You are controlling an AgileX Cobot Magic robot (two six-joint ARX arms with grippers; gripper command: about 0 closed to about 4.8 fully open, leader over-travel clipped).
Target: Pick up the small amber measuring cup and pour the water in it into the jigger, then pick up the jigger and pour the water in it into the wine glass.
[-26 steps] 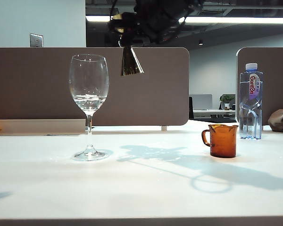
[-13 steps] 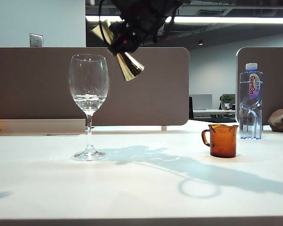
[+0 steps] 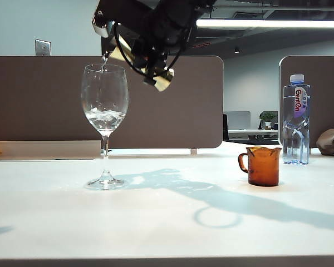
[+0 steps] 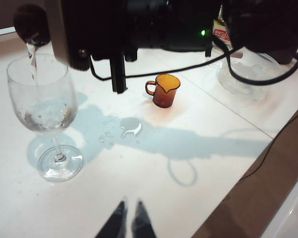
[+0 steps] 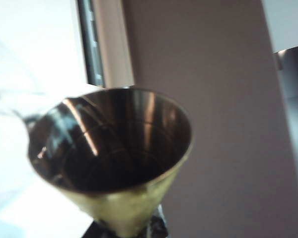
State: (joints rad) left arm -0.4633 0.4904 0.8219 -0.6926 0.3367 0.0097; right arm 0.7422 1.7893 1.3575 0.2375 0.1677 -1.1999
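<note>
1. White, smooth tabletop [image 3: 167,222] runs to a brown front edge, backed by brown rounded-corner partition panels [image 3: 200,100] and a dim office with ceiling strip lights beyond.
2. Taking the wine glass [image 3: 104,122] as landmark: it is clear, tall and stemmed, with a rounded bowl and round foot, standing upright on the table. Clear water [image 3: 104,118] lies rippled in the lower part of its bowl.
3. Above the glass's rim hangs the jigger [image 3: 134,62], a shiny gold metal double cone, tipped over on its side. Its one end reaches over the rim, and a thin thread of water falls from it into the bowl; its other, wider cone points away from the glass.
4. The right gripper [image 3: 147,53], black and cabled, is pinched on the jigger's waist, up beside and above the glass. Its wrist view looks into the polished hollow of one cone [image 5: 114,144], with ring marks inside.
5. The left gripper [image 4: 129,222] hovers high over the table, near side of the glass, its dark fingertips pressed nearly together and holding nothing.
6. Well apart from the glass sits the small amber measuring cup [image 3: 262,166], translucent brown, with a loop handle turned toward the glass and a pour lip.
7. Farther from the glass, behind the cup, stands a clear plastic water bottle [image 3: 295,119] with a white cap.
8. Small spilled droplets [image 4: 129,129] lie on the table between glass and cup; otherwise that stretch is bare, crossed only by the arm's shadow.
</note>
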